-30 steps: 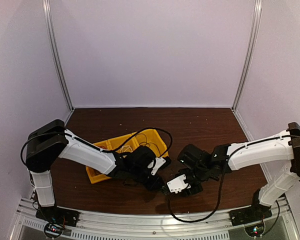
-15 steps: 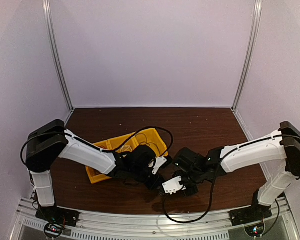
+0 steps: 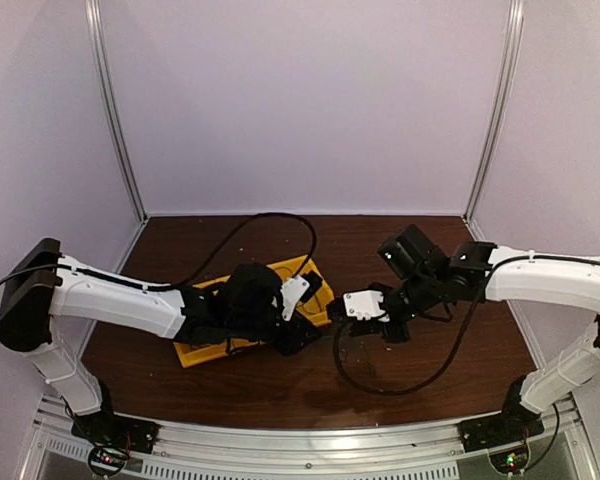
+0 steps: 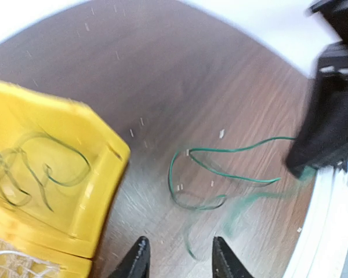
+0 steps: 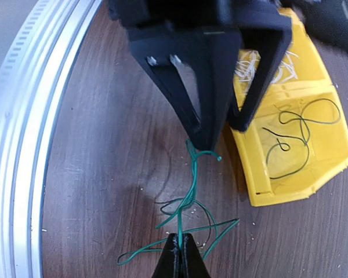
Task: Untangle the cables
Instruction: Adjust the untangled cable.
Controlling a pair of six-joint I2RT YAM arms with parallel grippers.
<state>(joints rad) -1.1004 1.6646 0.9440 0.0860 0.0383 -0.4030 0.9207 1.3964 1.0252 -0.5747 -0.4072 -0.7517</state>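
**Right claw pinches the green cable; left claw open**

Your right claw (image 5: 180,255) is closed tight on a thin green cable (image 5: 191,185), well above the worktop (image 5: 104,174). From that pinch the strand stretches to one fingertip of your left claw (image 4: 180,262) and curls there. The left claw's jaws stand apart with nothing between them. The rest of the cable hangs in loose loops above the wood. Just beside it sits the yellow bin (image 5: 278,194), holding more green cables (image 4: 23,168) and a clump of white cables (image 5: 261,63).
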